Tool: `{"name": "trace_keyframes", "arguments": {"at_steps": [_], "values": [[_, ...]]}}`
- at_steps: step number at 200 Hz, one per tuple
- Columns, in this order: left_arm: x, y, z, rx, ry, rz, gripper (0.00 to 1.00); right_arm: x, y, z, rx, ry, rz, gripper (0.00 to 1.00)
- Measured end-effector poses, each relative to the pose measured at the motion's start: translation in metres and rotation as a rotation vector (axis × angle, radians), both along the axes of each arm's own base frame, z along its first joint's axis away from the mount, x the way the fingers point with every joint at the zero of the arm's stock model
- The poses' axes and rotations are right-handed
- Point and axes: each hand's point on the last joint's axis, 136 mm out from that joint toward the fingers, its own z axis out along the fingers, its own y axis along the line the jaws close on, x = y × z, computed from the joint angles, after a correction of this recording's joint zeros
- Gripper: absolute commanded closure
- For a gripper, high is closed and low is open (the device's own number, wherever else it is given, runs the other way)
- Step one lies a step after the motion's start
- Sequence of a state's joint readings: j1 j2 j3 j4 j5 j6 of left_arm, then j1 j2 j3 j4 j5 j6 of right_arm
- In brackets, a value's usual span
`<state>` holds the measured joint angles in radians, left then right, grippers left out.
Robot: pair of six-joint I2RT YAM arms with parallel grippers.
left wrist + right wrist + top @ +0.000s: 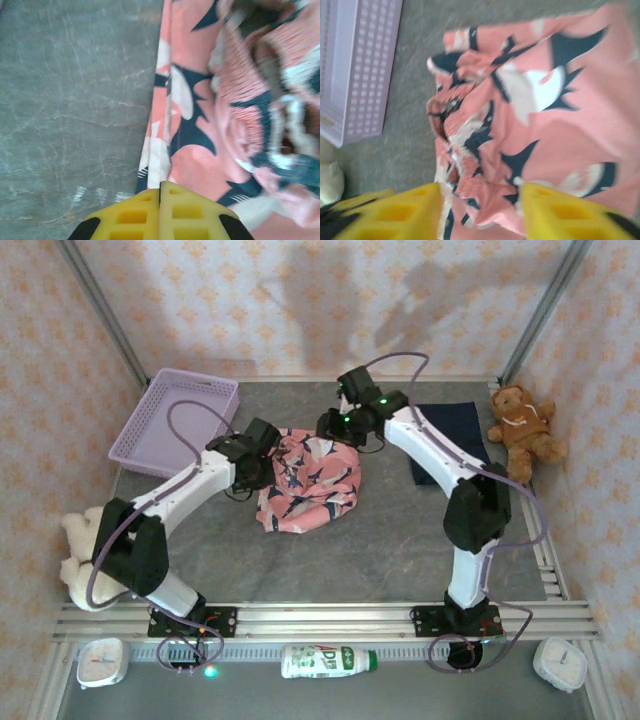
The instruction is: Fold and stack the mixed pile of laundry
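**Shark-print garment: spreading step, fold not yet made**

We see the shark-print garment (305, 480) bunched mid-bench, between both arms. The navy garment (450, 435) lies flat at the far right of the bench (380, 550), well apart. The left fingers (161, 205) are pressed together above the garment's left edge and hold nothing. The right fingers (335, 428) are parted over its far edge, gripping nothing we can make out. We judge the next move: the right closes on the far hem, then both arms pull the cloth flat.

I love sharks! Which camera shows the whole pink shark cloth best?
The top camera: nearly the whole shark cloth lies crumpled there. The left wrist sees one edge close up; the right wrist, a blurry part.
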<state>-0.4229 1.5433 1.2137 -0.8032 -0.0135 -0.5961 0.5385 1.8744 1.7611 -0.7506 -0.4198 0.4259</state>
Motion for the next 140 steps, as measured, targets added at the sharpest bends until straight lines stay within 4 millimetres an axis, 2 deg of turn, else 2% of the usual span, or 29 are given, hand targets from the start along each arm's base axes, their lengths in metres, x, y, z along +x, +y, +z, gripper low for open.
{"name": "trace_keyframes", "arguments": {"at_steps": [14, 41, 53, 73, 89, 98, 119, 140], "values": [[0.01, -0.009, 0.023, -0.047, -0.058, -0.011, 0.95, 0.007, -0.017, 0.0, -0.039, -0.023, -0.03, 0.78], [0.027, -0.041, 0.04, -0.179, -0.108, -0.042, 0.96, 0.011, -0.026, -0.021, -0.099, 0.001, -0.044, 0.82], [0.037, -0.064, 0.043, -0.218, -0.117, -0.076, 0.98, 0.012, -0.027, -0.036, -0.119, 0.026, -0.046, 0.82], [0.055, -0.119, 0.042, -0.258, -0.117, -0.163, 1.0, 0.012, -0.027, -0.063, -0.144, 0.076, -0.043, 0.83], [0.062, -0.155, 0.028, -0.279, -0.098, -0.217, 1.0, 0.015, -0.026, -0.084, -0.15, 0.112, -0.044, 0.83], [0.061, -0.166, 0.013, -0.273, -0.072, -0.225, 1.0, 0.017, -0.026, -0.094, -0.153, 0.131, -0.045, 0.83], [0.06, -0.166, -0.023, -0.232, -0.005, -0.215, 1.0, 0.026, -0.028, -0.118, -0.132, 0.172, -0.067, 0.85], [0.057, -0.147, -0.054, -0.162, 0.044, -0.179, 1.0, 0.038, -0.032, -0.145, -0.124, 0.214, -0.114, 0.89]]}}
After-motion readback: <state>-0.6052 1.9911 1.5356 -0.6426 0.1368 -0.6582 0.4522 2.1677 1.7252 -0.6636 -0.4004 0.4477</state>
